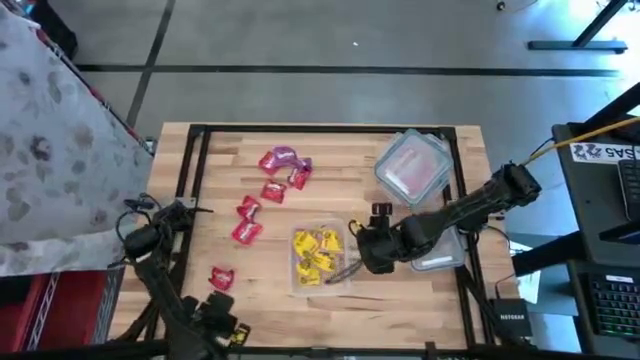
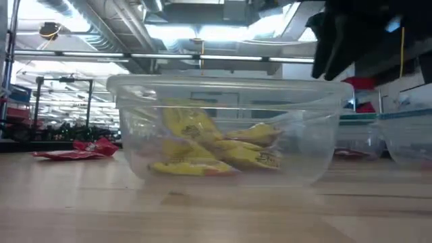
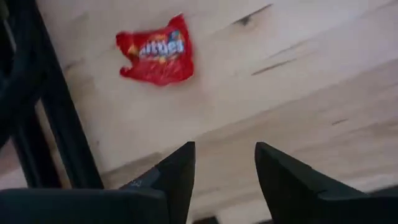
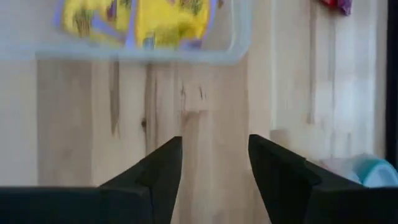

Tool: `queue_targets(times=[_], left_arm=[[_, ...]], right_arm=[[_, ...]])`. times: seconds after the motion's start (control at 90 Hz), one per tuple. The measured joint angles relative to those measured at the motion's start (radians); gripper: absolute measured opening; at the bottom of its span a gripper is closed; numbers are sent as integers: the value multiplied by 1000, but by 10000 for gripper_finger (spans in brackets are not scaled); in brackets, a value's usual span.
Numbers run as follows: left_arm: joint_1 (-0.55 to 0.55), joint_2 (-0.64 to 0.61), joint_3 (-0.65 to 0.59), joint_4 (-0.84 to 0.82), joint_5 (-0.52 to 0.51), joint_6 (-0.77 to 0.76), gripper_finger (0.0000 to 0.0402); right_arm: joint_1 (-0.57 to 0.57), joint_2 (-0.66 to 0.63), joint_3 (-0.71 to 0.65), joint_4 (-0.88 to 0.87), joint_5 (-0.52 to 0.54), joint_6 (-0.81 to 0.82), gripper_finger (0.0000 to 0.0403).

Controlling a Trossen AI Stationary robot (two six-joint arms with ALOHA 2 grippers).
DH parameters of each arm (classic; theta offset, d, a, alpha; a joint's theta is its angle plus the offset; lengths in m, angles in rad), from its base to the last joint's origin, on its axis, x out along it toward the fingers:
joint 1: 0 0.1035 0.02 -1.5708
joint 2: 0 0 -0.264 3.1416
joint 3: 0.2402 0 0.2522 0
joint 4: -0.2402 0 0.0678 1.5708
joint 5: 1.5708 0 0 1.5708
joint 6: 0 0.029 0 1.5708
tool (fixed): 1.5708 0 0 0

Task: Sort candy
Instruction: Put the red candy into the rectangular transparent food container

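Yellow candy (image 1: 316,252) lay in a clear tub (image 1: 300,282) near the middle of the tabletop (image 1: 440,300), with the right hand (image 1: 352,237) just beside the tub's right rim, above the wood and empty; its fingers (image 4: 163,168) stood apart, with bare plank showing in the gap. In the right wrist view the tub's edge (image 4: 239,46) and the yellow packets (image 4: 163,22) sat beyond the fingertips, not touching them. Red candy (image 1: 247,232) was strewn left of the tub, along with a purple packet (image 1: 285,156) farther back; all well apart from the right hand. One red packet (image 1: 221,278) lay alone near the front left; the left wrist view showed it (image 3: 157,51) flat on the wood ahead of the left hand (image 3: 224,165), whose fingers were open and empty. The right arm reached in from the right edge, bent low across the tabletop; the left arm sat folded at the front left corner (image 1: 215,325). A lidded clear container (image 1: 412,165) holding something red stood at the back right, and another clear tub (image 1: 440,255) lay partly under the right arm. The tabletop was pale planked wood inside a dark frame (image 1: 320,129). The low view showed ceiling lights (image 2: 182,30) beyond.
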Motion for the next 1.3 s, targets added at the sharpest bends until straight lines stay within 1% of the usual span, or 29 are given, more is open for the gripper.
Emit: queue_targets(times=[0.056, 0.189, 0.244, 0.344, 0.456, 0.544, 0.611, 0.656, 0.7, 0.833, 0.922, 1.033, 1.067, 1.144, 1.3], left_arm=[[-1, -1, -22, -1, -15, -1, 158], [26, 1, -68, 29, -100, 11, 158], [39, 0, -86, 49, -128, 43, 159], [62, 2, -103, 62, -151, 90, 159], [88, 2, -108, 63, -176, 182, 159], [104, 2, -108, 63, -227, 227, 159], [115, 2, -108, 49, -278, 288, 159], [124, 2, -108, 21, -287, 317, 159], [139, 2, -109, -6, -261, 313, 159], [198, -11, -154, -2, -93, 323, 159], [220, -13, -194, -2, -19, 345, 161], [241, -13, -256, 33, 154, 371, 178], [242, -13, -272, 38, 189, 389, 187], [244, -13, -313, 81, 211, 406, 211], [243, -13, -370, 69, 260, 402, 256]], right_arm=[[13, 0, -4, 4, 18, 0, 172], [15, 0, -8, 17, 49, -13, 172], [14, 0, -8, 19, 48, -13, 172], [13, 0, -8, 18, 26, -25, 172], [14, 0, -8, 20, 17, -25, 172], [14, 0, -8, 21, 14, -24, 172], [13, 0, -8, 37, 8, -17, 172], [14, 0, -8, 50, 2, -17, 172], [14, 0, -8, 57, -6, -13, 172], [14, 0, -8, 81, -28, 23, 172], [18, 0, -8, 86, -28, 25, 172], [29, 0, -8, 87, -28, 28, 172], [33, 0, -8, 89, -28, 28, 172], [42, 0, -8, 91, -28, 26, 172], [61, 0, -8, 100, -18, 27, 172]])
